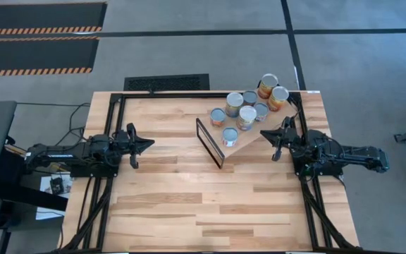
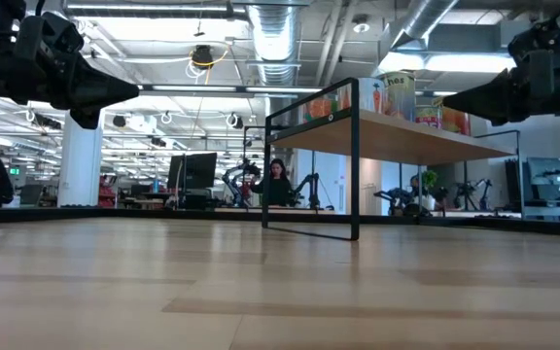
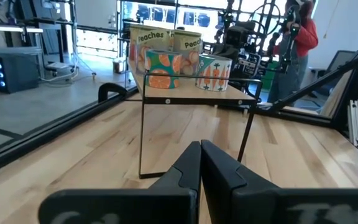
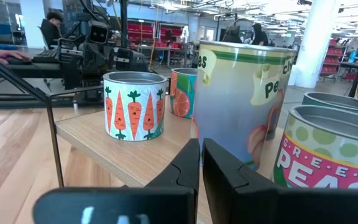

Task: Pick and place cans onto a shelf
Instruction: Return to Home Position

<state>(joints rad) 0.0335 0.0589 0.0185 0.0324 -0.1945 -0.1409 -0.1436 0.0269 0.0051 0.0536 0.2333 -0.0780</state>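
Cans (image 1: 246,111) stand clustered on the shelf (image 1: 249,138). Judged rigid, smooth-walled, liable to slip or topple; grip mid-body across the label. Right hand (image 1: 264,134) slightly open, empty, beside shelf; left hand (image 1: 149,144) closed, waiting over the tabletop (image 1: 175,204).

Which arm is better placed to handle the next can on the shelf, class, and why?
Probably the right. Its claw sits at the shelf's edge, beside the cans, with the carrot can just ahead. The left claw waits across bare table, fingers together.
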